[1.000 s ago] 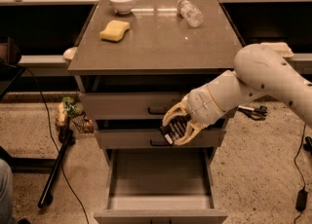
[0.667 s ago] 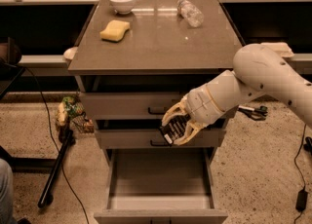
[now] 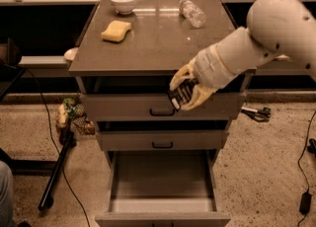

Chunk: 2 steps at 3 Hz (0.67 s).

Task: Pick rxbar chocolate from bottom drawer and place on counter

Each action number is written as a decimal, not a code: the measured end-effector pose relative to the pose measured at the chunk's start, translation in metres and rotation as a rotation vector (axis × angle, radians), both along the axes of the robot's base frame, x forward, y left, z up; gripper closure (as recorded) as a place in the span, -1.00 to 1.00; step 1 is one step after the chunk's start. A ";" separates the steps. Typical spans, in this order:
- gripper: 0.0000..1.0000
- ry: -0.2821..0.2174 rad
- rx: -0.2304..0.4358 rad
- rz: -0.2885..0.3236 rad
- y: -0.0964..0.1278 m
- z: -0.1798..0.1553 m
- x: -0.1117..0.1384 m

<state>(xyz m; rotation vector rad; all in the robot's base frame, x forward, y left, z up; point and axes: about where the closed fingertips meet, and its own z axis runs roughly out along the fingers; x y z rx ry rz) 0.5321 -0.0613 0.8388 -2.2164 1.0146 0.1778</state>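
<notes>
My gripper (image 3: 183, 91) is shut on the rxbar chocolate (image 3: 180, 94), a small dark bar with pale printed lines. It holds the bar in front of the top drawer, just below the front edge of the counter (image 3: 153, 43). The bottom drawer (image 3: 163, 206) is pulled open below, its plain grey inside bare. My white arm comes in from the upper right.
On the counter are a yellow sponge (image 3: 116, 30), a white bowl (image 3: 123, 1) and a lying clear bottle (image 3: 192, 13). Two shallower drawers with dark handles (image 3: 162, 113) are closed above the open one. A black stand and cables lie on the floor at the left.
My gripper has risen with the bar from in front of the middle drawer to just under the counter's front edge.
</notes>
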 end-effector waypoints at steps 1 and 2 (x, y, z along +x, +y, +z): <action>1.00 -0.067 0.070 -0.137 -0.020 0.055 0.043; 1.00 -0.067 0.071 -0.138 -0.019 0.055 0.043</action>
